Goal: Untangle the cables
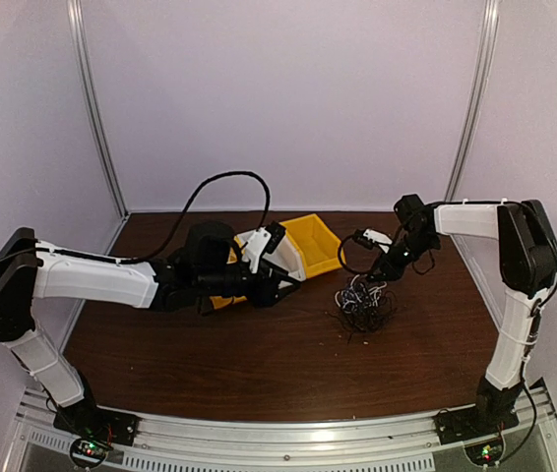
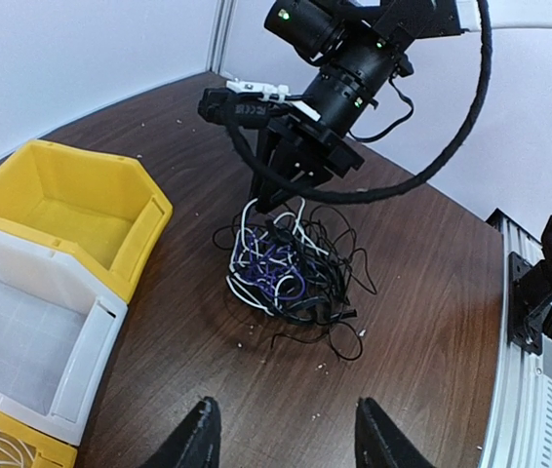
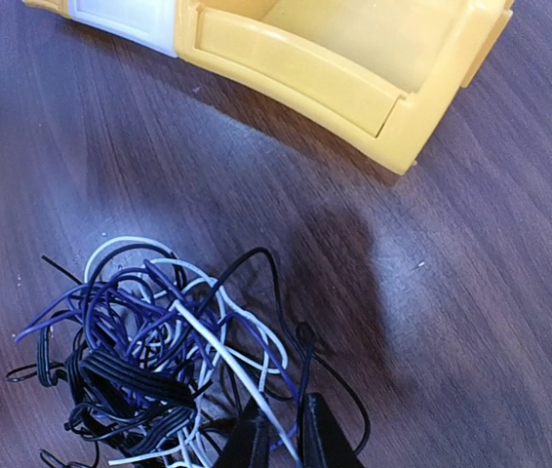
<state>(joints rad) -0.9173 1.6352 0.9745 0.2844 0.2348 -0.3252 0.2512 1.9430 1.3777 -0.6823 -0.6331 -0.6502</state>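
The cables [image 1: 365, 300], a white, black and purple tangle, lie on the brown table [image 1: 259, 364] right of centre in the top view, near the yellow bin [image 1: 318, 241]. We see the right gripper [image 3: 284, 409] pinching a white strand; the left gripper [image 2: 287, 405] hangs open.

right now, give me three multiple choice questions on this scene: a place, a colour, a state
1. Where is the cable tangle? A on the table near the yellow bin; B inside the bin; C on the rail.
2. Which cord colour joins black and white in it? A green; B red; C purple.
3. How is the left gripper? A shut on a cord; B open and empty; C gripping the bin.
A, it lies on bare wood outside the bin; C, purple loops show among the cords; B, its jaws stand apart with nothing between.
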